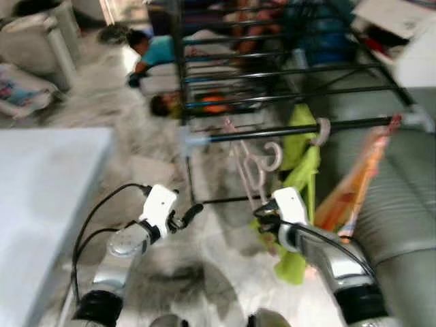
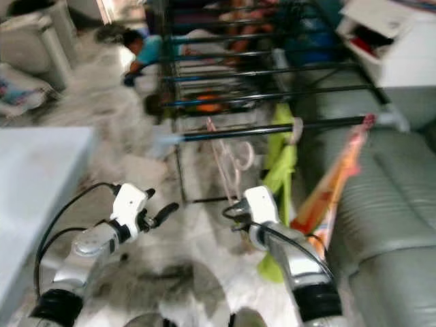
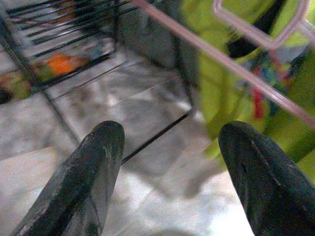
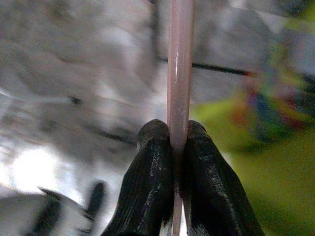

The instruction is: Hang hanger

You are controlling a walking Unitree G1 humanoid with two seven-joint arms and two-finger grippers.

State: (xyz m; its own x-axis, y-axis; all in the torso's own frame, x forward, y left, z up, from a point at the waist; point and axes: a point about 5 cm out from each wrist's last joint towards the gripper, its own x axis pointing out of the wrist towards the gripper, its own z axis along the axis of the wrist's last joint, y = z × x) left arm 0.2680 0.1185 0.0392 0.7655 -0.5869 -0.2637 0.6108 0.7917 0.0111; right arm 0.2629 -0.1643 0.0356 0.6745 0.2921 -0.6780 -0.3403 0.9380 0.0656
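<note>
A pink hanger point(image 1: 246, 167) stands upright in front of the black drying rack point(image 1: 272, 68). My right gripper point(image 4: 178, 135) is shut on its thin pink rod point(image 4: 179, 73). The hanger's hook point(image 1: 274, 157) sits just below the rack's front bar point(image 1: 272, 131) and appears apart from it; blur hides the detail. My left gripper point(image 1: 191, 214) is open and empty, low and to the left of the hanger. The left wrist view looks past its fingertips point(image 3: 98, 147) at the hanger point(image 3: 221, 54).
A lime-green garment point(image 1: 303, 170) and an orange one point(image 1: 357, 184) hang from the front bar. A grey sofa point(image 1: 402, 204) lies at the right, a white table point(image 1: 41, 197) at the left. A person in a teal top point(image 1: 153, 51) is low on the marble floor behind.
</note>
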